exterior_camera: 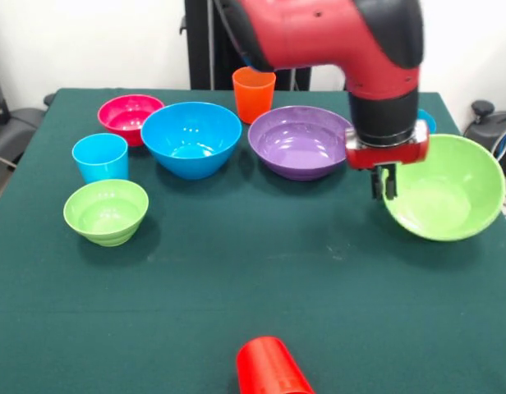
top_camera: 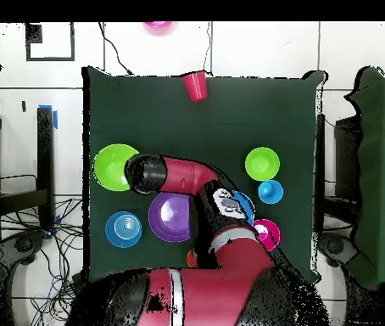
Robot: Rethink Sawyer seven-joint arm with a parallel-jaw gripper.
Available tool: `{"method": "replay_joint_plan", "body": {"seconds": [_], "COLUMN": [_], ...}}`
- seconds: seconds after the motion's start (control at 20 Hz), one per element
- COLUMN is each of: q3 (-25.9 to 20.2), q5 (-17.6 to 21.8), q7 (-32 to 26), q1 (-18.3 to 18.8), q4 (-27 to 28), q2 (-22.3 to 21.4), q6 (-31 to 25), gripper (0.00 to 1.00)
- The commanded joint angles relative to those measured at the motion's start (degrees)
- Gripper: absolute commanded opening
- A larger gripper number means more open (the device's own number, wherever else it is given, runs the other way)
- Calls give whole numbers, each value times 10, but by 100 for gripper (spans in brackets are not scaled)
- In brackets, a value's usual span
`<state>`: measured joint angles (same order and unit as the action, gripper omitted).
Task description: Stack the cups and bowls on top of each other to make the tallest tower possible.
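Note:
My gripper [exterior_camera: 384, 184] hangs from the red arm with its fingers pinched on the left rim of the large lime green bowl [exterior_camera: 447, 189], which tilts towards the camera. In the overhead view the arm hides the gripper at the edge of this bowl [top_camera: 109, 165]. The purple bowl [exterior_camera: 300, 141], a blue bowl [exterior_camera: 191, 138], a crimson bowl [exterior_camera: 130, 116] and a small green bowl [exterior_camera: 106, 211] stand apart. The orange cup [exterior_camera: 254, 93] and the light blue cup [exterior_camera: 100, 157] stand upright. The red cup [exterior_camera: 269, 369] lies at the near edge. No stacked tower shows.
A second blue bowl [top_camera: 123, 229] sits by the purple bowl [top_camera: 169, 217], mostly hidden behind the arm in the front view. A hot pink piece [top_camera: 155, 26] lies off the table [exterior_camera: 253, 279], beyond the edge by the red cup [top_camera: 195, 86].

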<state>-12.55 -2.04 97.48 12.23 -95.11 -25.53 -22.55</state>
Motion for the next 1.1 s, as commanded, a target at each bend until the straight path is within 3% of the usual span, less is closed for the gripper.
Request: {"method": "replay_joint_plan", "body": {"seconds": [0.05, 0.45, 1.1], "q3": [90, 126, 232], "q5": [65, 91, 190], "q7": [29, 17, -11], "q1": [-57, -74, -140], "q4": [93, 122, 251], "q2": [9, 0, -9], "q6": [-80, -102, -211], "gripper": [0, 0, 0]}}
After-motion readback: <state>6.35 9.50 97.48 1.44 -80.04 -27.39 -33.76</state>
